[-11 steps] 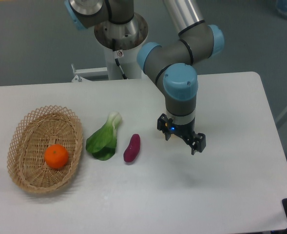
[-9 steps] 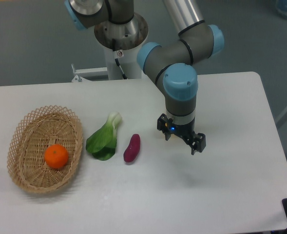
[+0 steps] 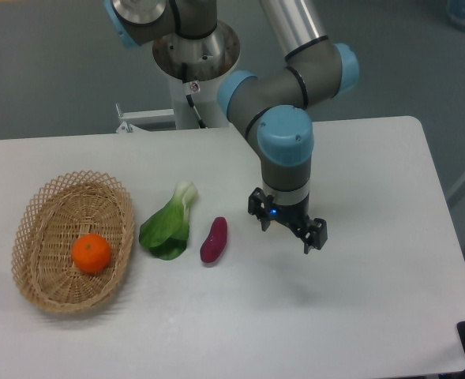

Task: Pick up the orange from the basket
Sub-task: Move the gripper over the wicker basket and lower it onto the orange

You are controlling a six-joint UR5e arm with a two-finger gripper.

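A single fixed camera looks down at a steep angle from the near side of the white table (image 3: 374, 300), facing the far edge and the arm's mounting column (image 3: 194, 55) beyond it. It stands back enough to take in nearly the whole tabletop: the basket (image 3: 39, 292) at the left, the table's right edge at the right, grey floor at the far side. The near table edge is cut off by the frame. No second view shares the scene
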